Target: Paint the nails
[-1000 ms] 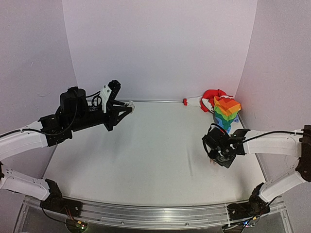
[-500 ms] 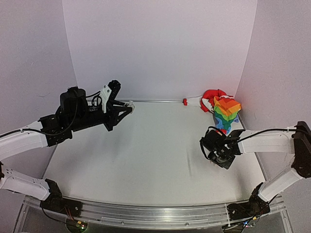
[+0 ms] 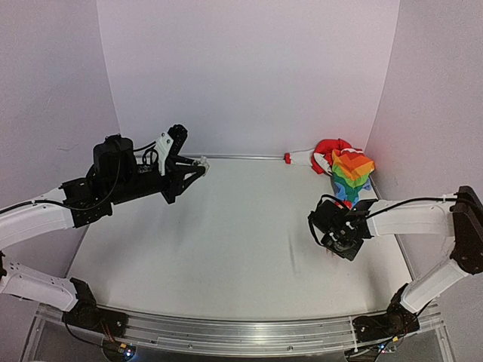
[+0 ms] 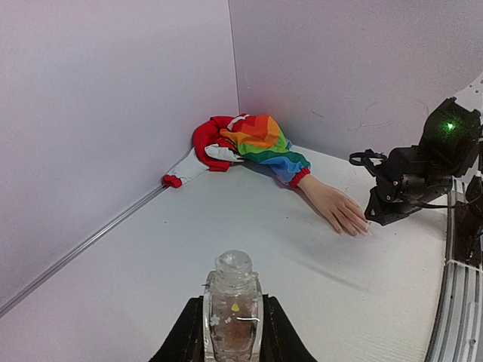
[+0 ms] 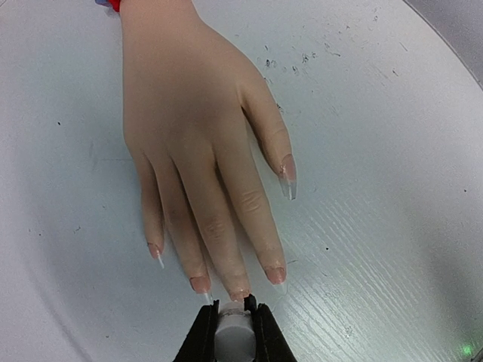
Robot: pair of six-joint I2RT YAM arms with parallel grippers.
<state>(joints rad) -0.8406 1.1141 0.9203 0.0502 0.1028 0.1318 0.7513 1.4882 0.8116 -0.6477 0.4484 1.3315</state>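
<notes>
Right gripper (image 5: 230,326) is pinching a small pale cylindrical cap (image 5: 231,338) between narrowly set jaws, just at the middle fingertip of the fake hand (image 5: 189,113). That hand is lying palm down on the white table (image 5: 392,166), its nails (image 5: 275,273) pointing toward the gripper. Left gripper (image 4: 232,332) is gripping a clear bottle (image 4: 232,290) upright, well apart from the hand.

No writing is legible anywhere; tiny marks on the small clear bottle (image 4: 233,305) seem mere pictures.
</notes>
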